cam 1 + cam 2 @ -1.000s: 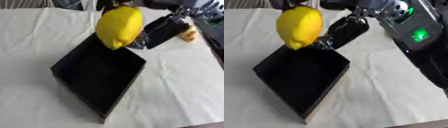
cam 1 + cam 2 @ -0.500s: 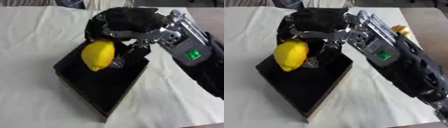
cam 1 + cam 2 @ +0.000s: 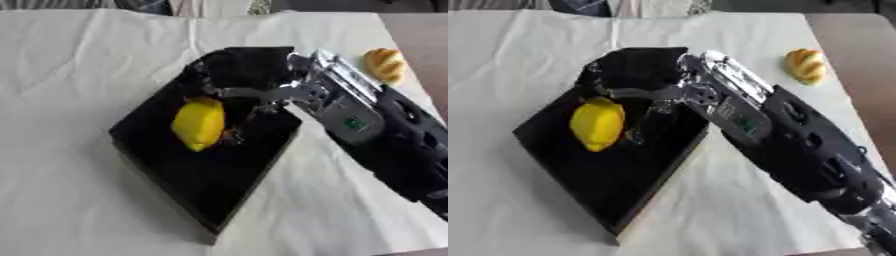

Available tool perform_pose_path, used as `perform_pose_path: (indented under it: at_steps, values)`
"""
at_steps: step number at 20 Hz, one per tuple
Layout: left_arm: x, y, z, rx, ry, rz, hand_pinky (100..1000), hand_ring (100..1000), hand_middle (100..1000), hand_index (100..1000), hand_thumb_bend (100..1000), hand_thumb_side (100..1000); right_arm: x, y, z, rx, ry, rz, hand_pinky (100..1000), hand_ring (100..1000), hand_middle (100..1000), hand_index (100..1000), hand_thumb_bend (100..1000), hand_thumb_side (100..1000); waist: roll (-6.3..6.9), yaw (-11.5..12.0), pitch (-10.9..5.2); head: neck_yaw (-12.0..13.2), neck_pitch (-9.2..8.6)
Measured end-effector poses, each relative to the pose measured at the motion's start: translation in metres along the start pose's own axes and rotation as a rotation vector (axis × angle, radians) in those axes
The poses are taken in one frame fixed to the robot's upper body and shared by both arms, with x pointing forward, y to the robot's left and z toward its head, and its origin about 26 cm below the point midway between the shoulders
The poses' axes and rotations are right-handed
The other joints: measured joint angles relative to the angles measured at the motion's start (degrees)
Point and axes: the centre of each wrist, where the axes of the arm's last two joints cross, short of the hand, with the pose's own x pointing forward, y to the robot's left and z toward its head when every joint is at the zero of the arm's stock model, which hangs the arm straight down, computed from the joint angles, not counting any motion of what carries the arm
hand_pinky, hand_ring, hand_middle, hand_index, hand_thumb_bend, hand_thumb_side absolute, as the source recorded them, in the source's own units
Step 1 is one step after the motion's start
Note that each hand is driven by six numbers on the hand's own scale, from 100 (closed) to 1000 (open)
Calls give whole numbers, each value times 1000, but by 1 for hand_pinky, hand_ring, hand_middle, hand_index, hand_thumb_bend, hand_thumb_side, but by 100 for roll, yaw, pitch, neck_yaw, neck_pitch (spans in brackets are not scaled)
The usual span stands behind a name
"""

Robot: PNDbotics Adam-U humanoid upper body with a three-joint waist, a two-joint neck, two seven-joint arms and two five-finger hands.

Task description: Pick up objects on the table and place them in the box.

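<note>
A yellow lemon (image 3: 199,124) hangs low inside the open black box (image 3: 166,165), near its far side. My right hand (image 3: 241,75) reaches in over the box's far corner from the right. Its fingers (image 3: 255,111) curl down beside the lemon's top and right side and touch it. The black and silver forearm (image 3: 750,122) runs back to the lower right. A small golden-brown bread roll (image 3: 805,65) lies on the white cloth at the far right. My left hand shows in neither view.
A creased white cloth (image 3: 70,75) lies on the table. The cloth's right edge (image 3: 420,75) runs close behind the roll, with bare brown tabletop beyond. Bare cloth lies left of the box and in front of it.
My right hand has carried the lemon from high above the box down into it. The forearm has swung in over the box's right side. The camera has shifted as well.
</note>
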Motion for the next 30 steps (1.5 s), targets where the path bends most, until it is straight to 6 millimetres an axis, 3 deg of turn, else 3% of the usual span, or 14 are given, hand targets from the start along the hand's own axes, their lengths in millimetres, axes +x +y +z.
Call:
perform_pose_path:
  at_steps: [3,7,12,16,19,22,25,29,30]
  values:
    - [0,0,0,-3,0,0,827,779,754,875,403,512,2,-1,0,21,-35,19,919,1000,905,936,361,545,1,-10,1,0,0]
    - [0,0,1,-6,3,-1,828,779,754,875,405,511,3,-4,2,11,-39,33,919,1000,912,938,320,575,2,-31,1,1,0]
    - [0,0,1,-9,2,0,828,779,754,875,403,512,4,-8,5,-26,-28,49,908,1000,897,929,361,536,2,-36,1,1,0]
    - [0,0,1,-11,2,0,828,780,754,875,403,511,5,-20,16,-123,4,44,878,972,813,891,353,418,8,-58,0,10,-2]
    - [0,0,1,-11,3,0,828,780,754,875,403,511,-1,-40,39,-255,78,2,878,966,800,889,360,351,10,-78,-1,32,-5]
    - [-1,1,1,-12,5,-2,829,780,754,875,403,512,-13,-53,74,-351,207,-36,881,973,814,897,375,349,10,-107,-2,56,-9]
    - [-1,1,1,-11,5,-2,829,780,754,875,403,511,-33,-50,112,-380,375,-50,884,980,822,901,374,358,10,-123,-2,88,-13]
    - [-1,1,1,-10,5,-3,829,780,755,875,403,511,-67,-31,161,-387,597,-53,883,982,831,905,392,381,43,-143,3,119,-14]
    - [-1,1,1,-10,5,-3,829,780,755,875,402,511,-74,-25,173,-379,649,-50,882,981,831,906,350,170,55,-144,8,123,-14]
